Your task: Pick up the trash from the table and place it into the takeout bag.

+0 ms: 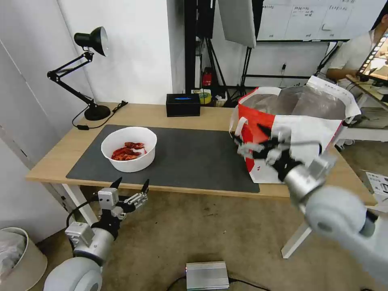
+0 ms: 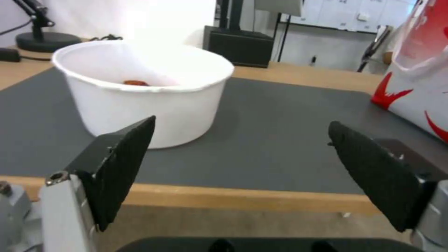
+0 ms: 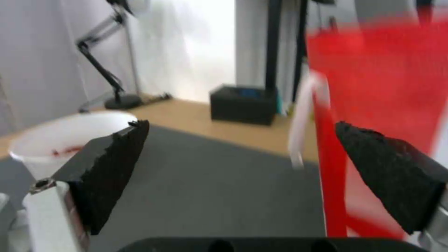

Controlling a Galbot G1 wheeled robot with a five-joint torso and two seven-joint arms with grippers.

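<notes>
both grippers spread — left gripper (image 1: 131, 184) below table (image 1: 161, 111) edge, right gripper (image 1: 250, 139) beside takeout bag (image 1: 299, 133).

— What is the table (image 1: 169, 115) made of?

— Light wood, smooth and a bit shiny. A dark grey mat (image 1: 190, 155) is laid across the middle of the frame, and it looks soft and dull, like felt.

— And the bowl (image 1: 129, 148) at the centre left?

— White, smooth plastic or paper; which one cannot be told. Red shells (image 1: 127, 150) are seen inside, hard and glossy.

— The takeout bag (image 1: 295, 133) at the right?

— A woven, cloth-like outside, with crinkly silver foil inside.

— What about the left gripper (image 1: 130, 185) at the lower left?

— Shiny grey metal, with rough black rubbery pads (image 2: 124, 164). The right gripper (image 1: 249, 140) is made the same.
</notes>
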